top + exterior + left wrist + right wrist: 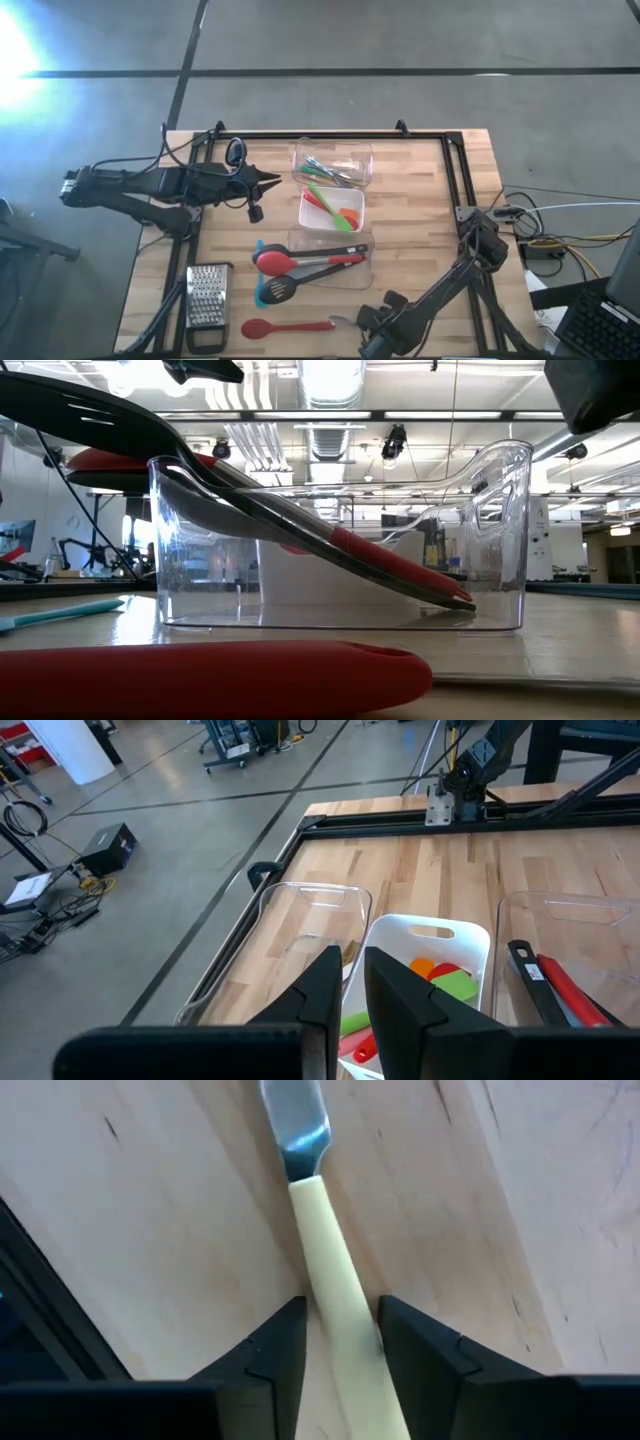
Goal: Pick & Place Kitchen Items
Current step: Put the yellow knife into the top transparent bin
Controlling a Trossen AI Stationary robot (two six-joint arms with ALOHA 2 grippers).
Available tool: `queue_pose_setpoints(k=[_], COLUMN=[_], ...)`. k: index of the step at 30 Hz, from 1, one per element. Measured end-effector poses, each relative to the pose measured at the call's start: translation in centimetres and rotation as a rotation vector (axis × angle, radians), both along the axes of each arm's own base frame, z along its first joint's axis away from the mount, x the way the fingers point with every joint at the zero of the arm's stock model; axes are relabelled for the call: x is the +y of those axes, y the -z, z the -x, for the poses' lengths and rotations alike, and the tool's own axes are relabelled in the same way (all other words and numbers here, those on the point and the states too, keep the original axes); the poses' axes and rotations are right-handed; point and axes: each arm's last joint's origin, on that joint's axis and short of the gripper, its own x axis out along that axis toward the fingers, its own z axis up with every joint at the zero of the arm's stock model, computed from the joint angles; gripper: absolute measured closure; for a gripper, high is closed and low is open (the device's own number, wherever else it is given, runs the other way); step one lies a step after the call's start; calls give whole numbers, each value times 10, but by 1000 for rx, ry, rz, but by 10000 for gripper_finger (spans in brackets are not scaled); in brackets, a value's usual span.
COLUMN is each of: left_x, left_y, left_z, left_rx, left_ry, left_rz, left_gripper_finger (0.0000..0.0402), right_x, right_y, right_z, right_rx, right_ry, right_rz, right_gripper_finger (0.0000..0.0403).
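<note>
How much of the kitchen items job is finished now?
Done: utensils already lie in the three tubs. In hand: the right hand has its fingers around a cream-handled tool on the table. Left: the red spoon and the teal tool outside the tubs.

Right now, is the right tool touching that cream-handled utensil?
Not yet. The right wrist view shows the cream handle running between the right tool's two fingers, both still closing on it.

Bare counter (420,200) from 1 to 4 o'clock of the three tubs (331,210), free for passing. Blocked at 7 o'clock by grater (207,297), red spoon (285,327) and black spoons overhanging the near tub. Left tool (272,181) close at 10 o'clock.
</note>
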Motion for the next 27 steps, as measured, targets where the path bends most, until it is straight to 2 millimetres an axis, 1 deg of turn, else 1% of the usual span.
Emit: queue_pose_setpoints(k=[3, 9, 17, 23, 27], left_x=[0, 0, 0, 0, 0], left_y=[0, 0, 0, 0, 0], left_z=[0, 0, 0, 0, 0], left_rx=[0, 0, 0, 0, 0], left_ry=[1, 1, 0, 1, 1], left_rz=[0, 0, 0, 0, 0], left_gripper_finger=[351, 351, 351, 351, 351], right_x=[0, 0, 4, 17, 29], right_y=[0, 0, -4, -21, -51], right_z=[0, 1, 5, 10, 12], right_rx=[2, 4, 35, 22, -54], right_ry=[5, 20, 2, -45, -92], right_rz=[-2, -5, -53, -94, -120], right_gripper_finger=[299, 357, 357, 357, 357])
